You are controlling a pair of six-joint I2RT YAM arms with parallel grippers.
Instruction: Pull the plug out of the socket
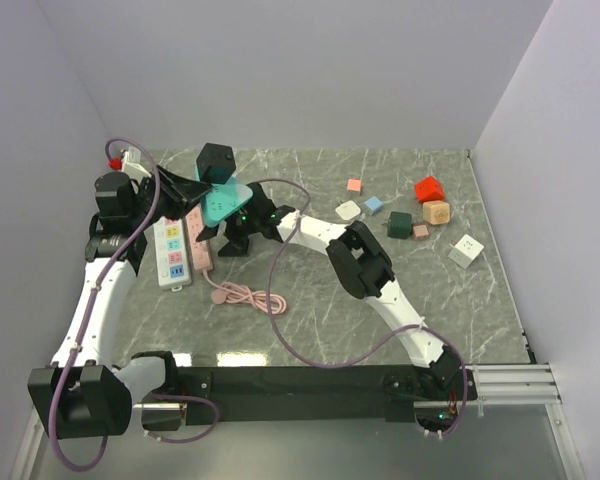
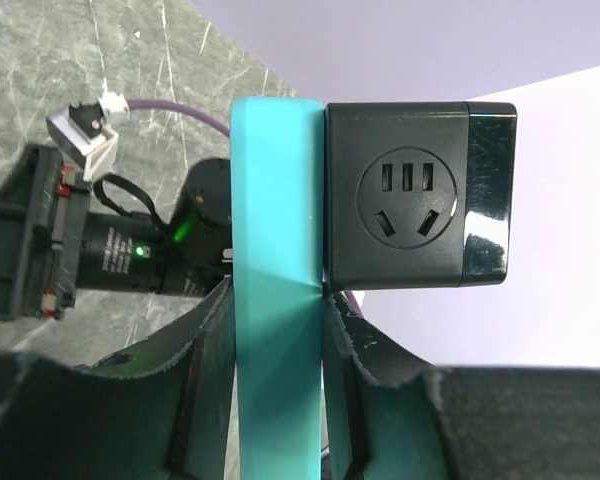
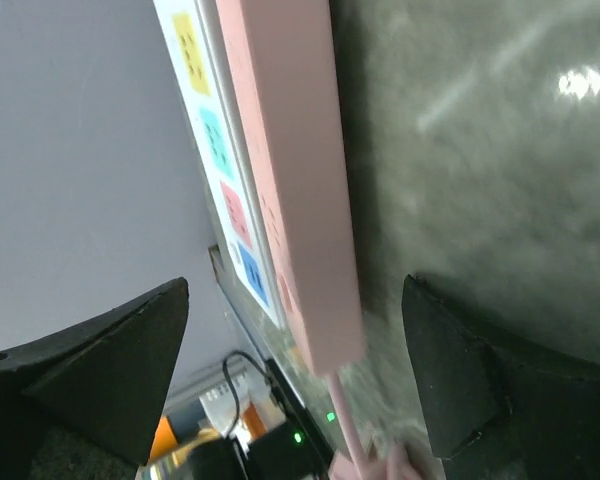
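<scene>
So the left gripper (image 2: 277, 322) is clamped on the teal socket block (image 2: 275, 200), one finger on each flat side, and holds it up off the table (image 1: 460, 300). The black cube plug (image 2: 415, 195) sits flush against one face of the teal block, not pulled off yet. You can't see its pins or the joint at all, just the seam where black meets teal. The wrist view only shows the teal block edge-on, so its socket face is hidden.

The right gripper (image 3: 295, 300) has its fingers spread wide with nothing between them. Its camera looks down at a pink power strip (image 3: 290, 180) lying on the table, with a white strip with coloured outlets (image 3: 215, 140) right beside it. That view is pretty blurry and both strips are cut off at the top.

From the top camera the right gripper (image 1: 238, 236) sits low, just under the teal block (image 1: 223, 202), and its fingers are hard to make out there. The pink cable (image 1: 245, 296) lies coiled on the table near the pink strip's end. A bunch of small cubes (image 1: 429, 189) sits well off to the right.
</scene>
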